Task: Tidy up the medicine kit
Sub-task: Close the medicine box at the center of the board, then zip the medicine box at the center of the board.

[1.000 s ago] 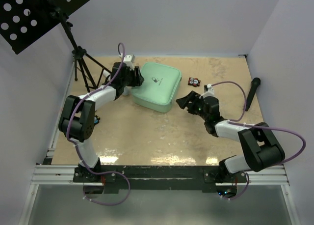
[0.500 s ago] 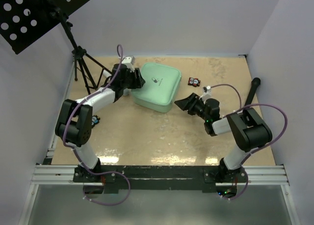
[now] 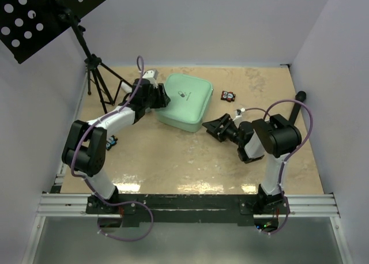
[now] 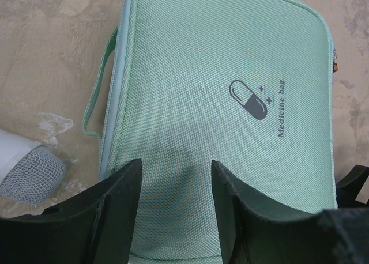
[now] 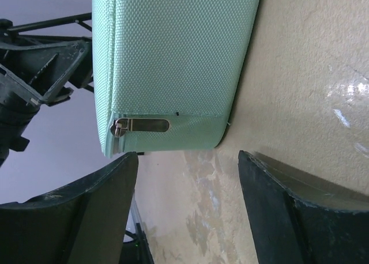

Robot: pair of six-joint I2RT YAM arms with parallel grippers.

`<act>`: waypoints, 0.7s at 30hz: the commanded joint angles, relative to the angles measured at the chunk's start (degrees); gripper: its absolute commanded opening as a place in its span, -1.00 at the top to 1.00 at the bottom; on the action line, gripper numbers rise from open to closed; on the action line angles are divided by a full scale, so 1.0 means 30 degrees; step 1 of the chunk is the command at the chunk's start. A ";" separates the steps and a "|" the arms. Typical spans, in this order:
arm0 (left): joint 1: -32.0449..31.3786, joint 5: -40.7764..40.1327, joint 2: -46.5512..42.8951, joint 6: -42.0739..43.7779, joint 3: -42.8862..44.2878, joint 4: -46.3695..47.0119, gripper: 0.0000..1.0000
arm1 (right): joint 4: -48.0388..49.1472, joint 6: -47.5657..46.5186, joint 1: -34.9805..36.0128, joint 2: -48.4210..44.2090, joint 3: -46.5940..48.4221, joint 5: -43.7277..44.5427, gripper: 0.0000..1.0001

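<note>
Left arm (image 3: 112, 119) and right arm (image 3: 275, 138): black joint housings, white link segments. A purple cable (image 3: 139, 65) runs along each arm. Jaws are matte black, wedge-shaped.

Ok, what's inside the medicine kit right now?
Nothing inside shows: the medicine kit lies closed, lid down, zip pull at a corner. Only its pill logo and the words "Medicine bag" are visible on top.

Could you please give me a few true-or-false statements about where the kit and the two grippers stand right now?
1. The medicine kit lies closed on the table. True.
2. The right gripper is clamped on the zip pull. False: its jaws are open, and the pull lies free ahead of them.
3. The left gripper is over the kit with its jaws apart. True.
4. The black-and-red gadget sits on top of the kit. False: it lies on the table, apart from the kit.
</note>
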 commanded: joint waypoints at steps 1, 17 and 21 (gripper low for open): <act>-0.0046 -0.0204 0.0286 -0.0034 0.0398 -0.0153 -0.11 | 0.8375 0.0740 0.0033 0.0760 -0.0123 -0.0497 -0.46; -0.0017 -0.1816 0.0053 -0.0911 0.1454 -0.0036 -0.11 | -1.8016 -1.3643 0.4657 -0.9785 0.5705 1.2639 -0.09; 0.0013 -0.2839 0.0022 -0.1204 0.1512 -0.0153 -0.11 | -1.9778 -1.3852 0.6124 -1.0869 0.5941 1.8035 -0.34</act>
